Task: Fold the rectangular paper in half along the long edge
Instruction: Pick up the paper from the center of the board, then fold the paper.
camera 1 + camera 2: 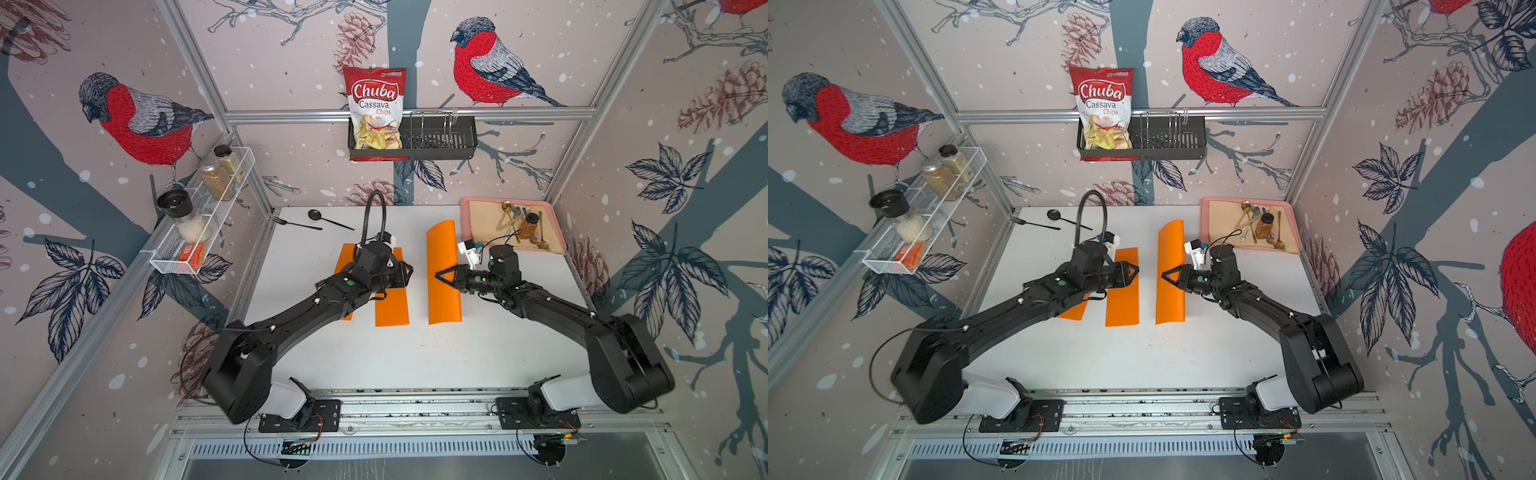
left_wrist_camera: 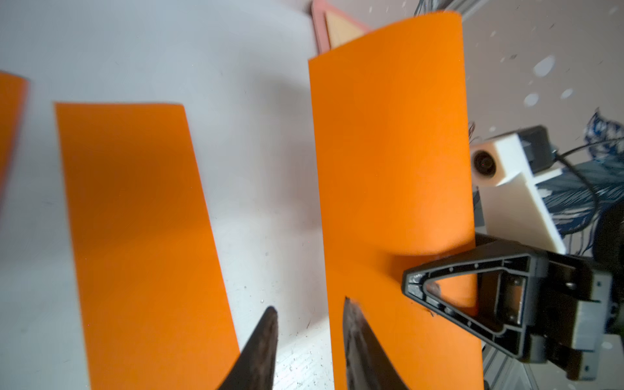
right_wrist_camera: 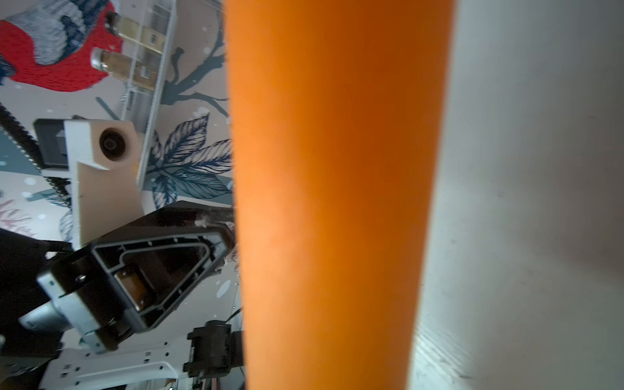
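My left tool (image 2: 309, 314) stands with its fingertips apart and nothing between them, one tip over the nearer long edge of the rectangular paper (image 1: 442, 249). That paper is up off the table (image 1: 415, 357) right of centre, its long edge on my right arm's side raised and curled over. My right tool (image 1: 441, 276) sits over that raised side (clamped or apart, I cannot tell). A second orange sheet (image 1: 392, 307) lies flat beside it; a third orange sheet (image 1: 345, 257) is partly hidden under my left arm.
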`<state>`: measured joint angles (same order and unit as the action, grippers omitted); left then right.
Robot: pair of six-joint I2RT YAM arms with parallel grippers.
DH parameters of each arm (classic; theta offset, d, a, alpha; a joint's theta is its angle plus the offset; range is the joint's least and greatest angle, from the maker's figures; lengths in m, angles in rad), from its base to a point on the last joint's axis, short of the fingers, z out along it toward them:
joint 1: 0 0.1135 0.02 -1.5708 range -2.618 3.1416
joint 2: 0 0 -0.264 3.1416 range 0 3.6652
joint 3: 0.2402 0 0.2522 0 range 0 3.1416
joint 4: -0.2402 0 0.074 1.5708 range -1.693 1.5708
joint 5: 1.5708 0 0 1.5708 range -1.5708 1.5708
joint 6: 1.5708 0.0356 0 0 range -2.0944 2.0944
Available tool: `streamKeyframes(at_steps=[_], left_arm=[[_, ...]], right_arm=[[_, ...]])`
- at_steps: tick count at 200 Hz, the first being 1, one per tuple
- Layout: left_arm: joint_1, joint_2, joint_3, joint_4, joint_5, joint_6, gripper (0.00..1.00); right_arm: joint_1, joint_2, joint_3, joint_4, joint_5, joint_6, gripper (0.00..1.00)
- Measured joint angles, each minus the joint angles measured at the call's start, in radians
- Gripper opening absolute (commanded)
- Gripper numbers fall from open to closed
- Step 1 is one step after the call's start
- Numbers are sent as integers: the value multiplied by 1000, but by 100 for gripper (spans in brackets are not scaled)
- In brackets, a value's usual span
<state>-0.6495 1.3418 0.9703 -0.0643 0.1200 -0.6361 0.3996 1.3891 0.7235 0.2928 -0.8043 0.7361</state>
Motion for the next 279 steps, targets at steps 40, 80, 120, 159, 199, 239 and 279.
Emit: streamKeyframes(at_steps=[40, 80, 120, 159, 199, 239, 279], left_arm=[[50, -259, -24, 0, -59, 51, 29], [57, -325, -10, 13, -8, 85, 9], [58, -320, -45, 127, 193, 54, 16], [58, -322, -50, 280, 403, -47, 23], [48, -333, -15, 364, 512, -112, 30], [8, -331, 3, 366, 552, -126, 32], [-21, -330, 33, 340, 552, -119, 37]], right_arm=[[60, -147, 111, -38, -84, 32, 27], [104, -240, 128, 116, -185, 209, 27], [190, -268, 181, 360, -267, 420, 27], [235, -271, 251, 478, -311, 499, 29], [225, -250, 259, 494, -317, 523, 28], [179, -225, 215, 552, -318, 572, 28], [130, -215, 186, 648, -320, 642, 28]])
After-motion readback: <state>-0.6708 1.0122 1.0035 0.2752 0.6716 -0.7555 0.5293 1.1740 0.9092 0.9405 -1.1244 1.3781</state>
